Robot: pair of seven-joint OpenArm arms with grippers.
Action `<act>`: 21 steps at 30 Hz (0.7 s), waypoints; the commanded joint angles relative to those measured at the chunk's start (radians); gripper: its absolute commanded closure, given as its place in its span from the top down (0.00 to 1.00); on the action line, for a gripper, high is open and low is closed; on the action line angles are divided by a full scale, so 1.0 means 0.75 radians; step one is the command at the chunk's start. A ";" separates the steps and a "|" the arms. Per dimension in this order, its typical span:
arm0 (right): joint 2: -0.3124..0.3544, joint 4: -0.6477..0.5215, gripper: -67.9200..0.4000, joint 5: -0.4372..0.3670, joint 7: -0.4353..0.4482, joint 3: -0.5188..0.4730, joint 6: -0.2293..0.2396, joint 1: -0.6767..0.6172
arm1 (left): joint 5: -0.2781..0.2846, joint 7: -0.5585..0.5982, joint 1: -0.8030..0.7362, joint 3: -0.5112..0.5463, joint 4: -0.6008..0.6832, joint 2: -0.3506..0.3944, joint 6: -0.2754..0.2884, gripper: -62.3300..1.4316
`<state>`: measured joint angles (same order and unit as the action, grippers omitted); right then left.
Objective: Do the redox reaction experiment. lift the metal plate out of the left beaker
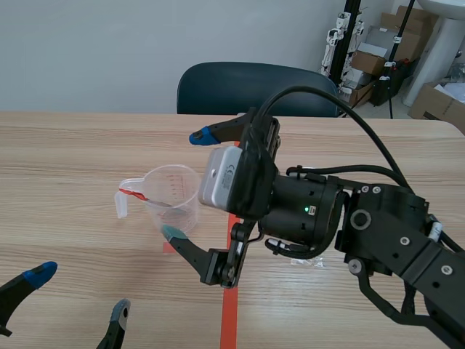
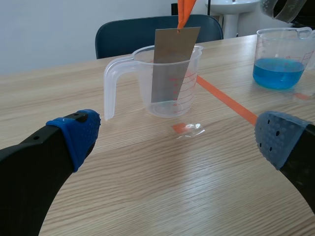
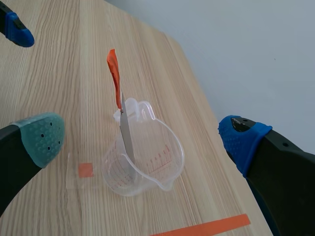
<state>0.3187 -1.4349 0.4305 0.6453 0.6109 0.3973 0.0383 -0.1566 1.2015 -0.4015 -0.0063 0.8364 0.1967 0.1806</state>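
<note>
**Plate leaning in the beaker, both grippers hanging open**

Pale wood-grain table (image 1: 73,145) is filling the scene view and running back toward a plain light wall (image 1: 87,43). A dark blue chair (image 1: 247,87) is standing at the far edge. Cardboard boxes (image 1: 378,51) are piling up in the far right corner of the room, beside a white pedestal basin (image 1: 445,29). An orange tape line (image 1: 231,320) is running along the tabletop toward the robot.

The clear beaker (image 2: 170,93) is sitting upright on the wood, just left of that line. The metal plate (image 2: 172,64) is standing inside it and leaning on the rim, its upper end sticking out above it. An orange strip (image 2: 184,12) is hanging on at a hole in the plate's top. A scrap of clear plastic (image 2: 189,129) is lying on the table near the beaker's base. A second beaker (image 2: 283,44) holding blue liquid (image 2: 278,73) is standing well apart, across the tape line.

The right gripper (image 1: 184,185) is hanging over the beaker with its jaws wide apart, one pad on each side, and neither is touching beaker or plate. The left gripper (image 1: 80,291) is waiting low near the table's front edge, jaws also spread and gripping nothing, with the beaker ahead of it.
</note>
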 commanded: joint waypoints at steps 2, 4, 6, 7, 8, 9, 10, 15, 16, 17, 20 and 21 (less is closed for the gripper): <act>-0.038 -0.016 1.00 -0.013 -0.030 0.018 -0.004 0.072 | 0.008 0.020 0.001 0.002 0.022 0.001 0.002 1.00; -0.055 -0.013 1.00 -0.014 -0.079 0.044 -0.004 0.109 | 0.008 0.020 0.001 0.002 0.022 0.001 0.002 1.00; -0.063 -0.011 1.00 -0.014 -0.111 0.074 -0.003 0.141 | 0.008 0.027 0.001 0.002 0.022 0.001 0.002 1.00; -0.064 -0.005 1.00 -0.015 -0.112 0.090 -0.003 0.157 | 0.008 0.037 0.001 0.002 0.022 0.001 0.002 1.00; -0.064 0.004 1.00 -0.015 -0.109 0.107 -0.003 0.173 | 0.008 0.047 0.001 0.002 0.022 0.001 0.002 1.00; -0.064 0.013 1.00 -0.015 -0.109 0.126 -0.003 0.188 | 0.008 0.053 0.000 0.002 0.022 0.001 0.002 1.00; -0.064 0.028 1.00 -0.015 -0.109 0.146 -0.003 0.199 | 0.008 0.053 0.000 0.002 0.022 0.001 0.002 1.00; -0.091 0.133 1.00 -0.015 -0.113 0.210 -0.004 0.231 | 0.008 0.053 0.001 0.002 0.022 0.001 0.002 1.00; -0.102 0.160 1.00 -0.015 -0.113 0.216 -0.004 0.234 | 0.008 0.054 0.001 0.002 0.022 0.001 0.002 1.00; -0.114 0.183 1.00 -0.015 -0.113 0.219 -0.005 0.238 | 0.008 0.053 0.001 0.002 0.022 0.001 0.002 1.00; -0.151 0.235 1.00 -0.013 -0.113 0.218 -0.005 0.241 | 0.008 0.053 0.001 0.002 0.022 0.001 0.002 1.00; -0.161 0.243 1.00 -0.008 -0.111 0.218 -0.005 0.241 | 0.008 0.053 0.001 0.002 0.022 0.001 0.002 1.00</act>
<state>0.2127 -1.2308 0.4309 0.5480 0.7811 0.4011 0.2016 -0.1566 1.2247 -0.4015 -0.0063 0.8364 0.1967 0.1802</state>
